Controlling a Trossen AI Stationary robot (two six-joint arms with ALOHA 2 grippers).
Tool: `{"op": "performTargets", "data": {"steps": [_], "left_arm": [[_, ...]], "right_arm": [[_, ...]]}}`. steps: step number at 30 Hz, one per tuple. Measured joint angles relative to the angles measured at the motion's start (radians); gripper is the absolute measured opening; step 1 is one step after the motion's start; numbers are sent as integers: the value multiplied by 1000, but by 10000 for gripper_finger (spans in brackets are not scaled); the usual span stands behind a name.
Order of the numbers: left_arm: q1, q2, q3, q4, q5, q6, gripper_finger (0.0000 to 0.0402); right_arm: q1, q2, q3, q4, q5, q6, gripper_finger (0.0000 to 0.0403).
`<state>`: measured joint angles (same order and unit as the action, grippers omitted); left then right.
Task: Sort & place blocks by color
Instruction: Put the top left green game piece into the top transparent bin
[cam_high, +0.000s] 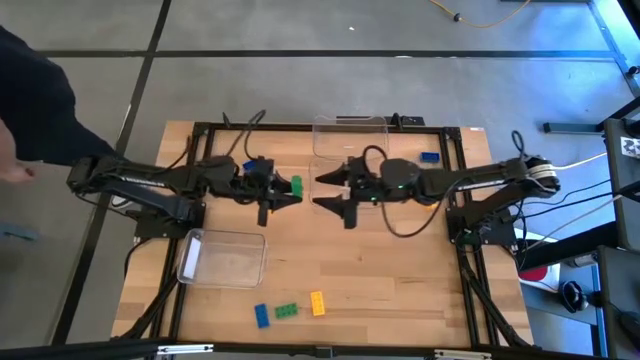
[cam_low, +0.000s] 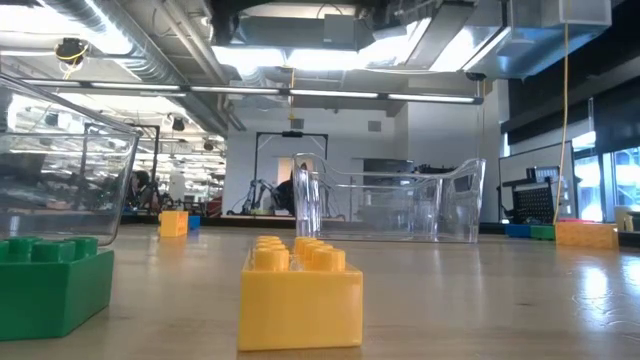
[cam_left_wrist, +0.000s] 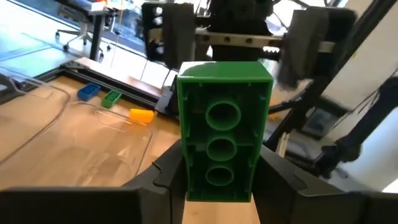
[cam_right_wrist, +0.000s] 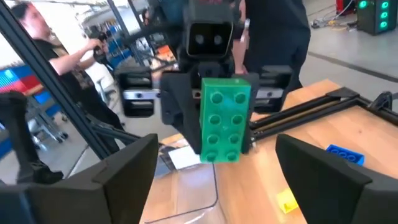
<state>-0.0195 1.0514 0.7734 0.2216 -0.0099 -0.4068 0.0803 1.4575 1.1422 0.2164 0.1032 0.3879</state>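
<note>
Found the green studded plastic brick clamped across its long sides in the left gripper, in the air above the middle of the wooden table. Found the right gripper facing it close by, fingers spread wide to either side of the brick and not touching it.

Judged the brick light, rigid and tough, with smooth, fairly slippery walls. Best taken flat across two opposite walls, clear of the studs; a grip on a corner would likely let it twist.

Noted a blue brick, a green brick and a yellow-orange brick by the near edge, beside a clear plastic bin. Could not count all nine from above: some probably covered by the arms. Could see that the far clear bin held nothing.
</note>
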Motion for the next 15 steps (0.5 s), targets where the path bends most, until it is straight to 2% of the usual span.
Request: {"op": "performTargets", "data": {"steps": [6, 15], "left_arm": [[-1, 76, 60, -31, -14, 54, 126], [-2, 89, 63, -20, -1, 75, 126]], "right_arm": [[0, 74, 65, 4, -1, 0, 324], [0, 89, 82, 5, 0, 20, 323]]}}
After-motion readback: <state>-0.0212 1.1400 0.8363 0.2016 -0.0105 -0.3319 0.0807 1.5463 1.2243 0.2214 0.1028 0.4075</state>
